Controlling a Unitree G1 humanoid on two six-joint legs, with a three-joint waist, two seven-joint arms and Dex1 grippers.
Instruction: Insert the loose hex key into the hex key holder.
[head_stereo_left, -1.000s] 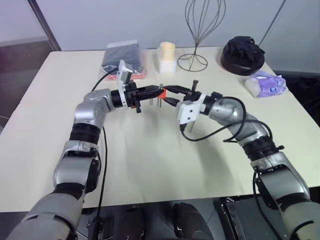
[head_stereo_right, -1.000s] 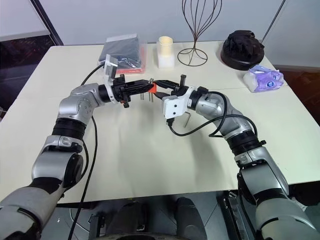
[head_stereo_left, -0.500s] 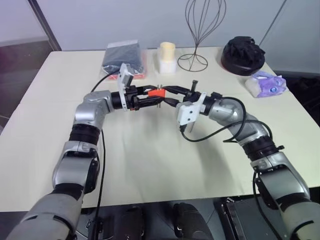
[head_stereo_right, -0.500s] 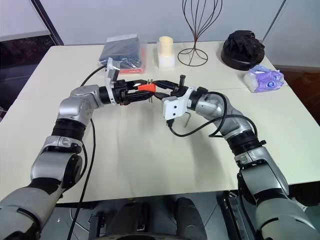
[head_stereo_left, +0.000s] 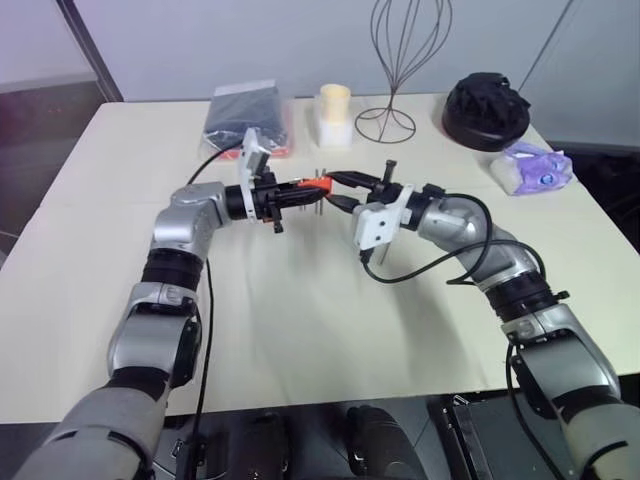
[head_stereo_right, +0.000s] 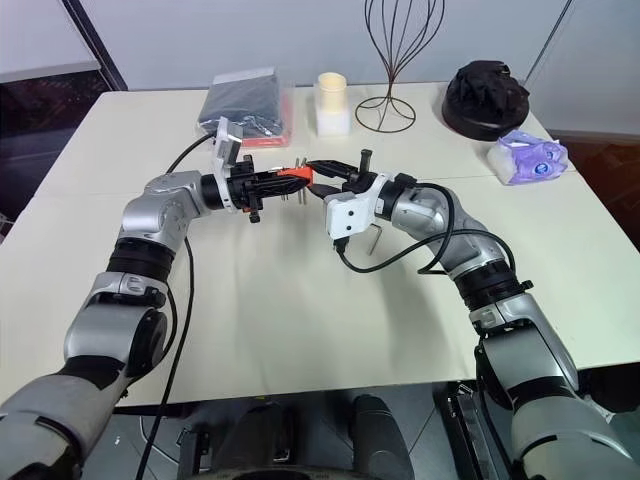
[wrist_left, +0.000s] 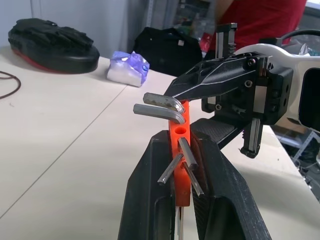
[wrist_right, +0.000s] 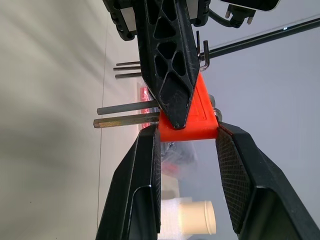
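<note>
The hex key holder (wrist_left: 180, 150), released half a second ago, is again clamped by the left gripper (wrist_left: 179, 165) and gripped at its 12 o'clock end by the right gripper (wrist_right: 188, 131).

A big cream table (head_stereo_left: 300, 330) fills the middle of the room. At its far edge lie a dark folded cloth (head_stereo_left: 245, 112), a pale cup (head_stereo_left: 334, 102) on a white block, a wire stand (head_stereo_left: 392, 60), a black lump (head_stereo_left: 486, 108) and a purple and white bag (head_stereo_left: 532, 166). Behind the table is a plain grey wall (head_stereo_left: 250, 40). A dark pole (head_stereo_left: 88, 50) leans at the left. The floor (head_stereo_left: 30, 160) beside the table is dark.
</note>
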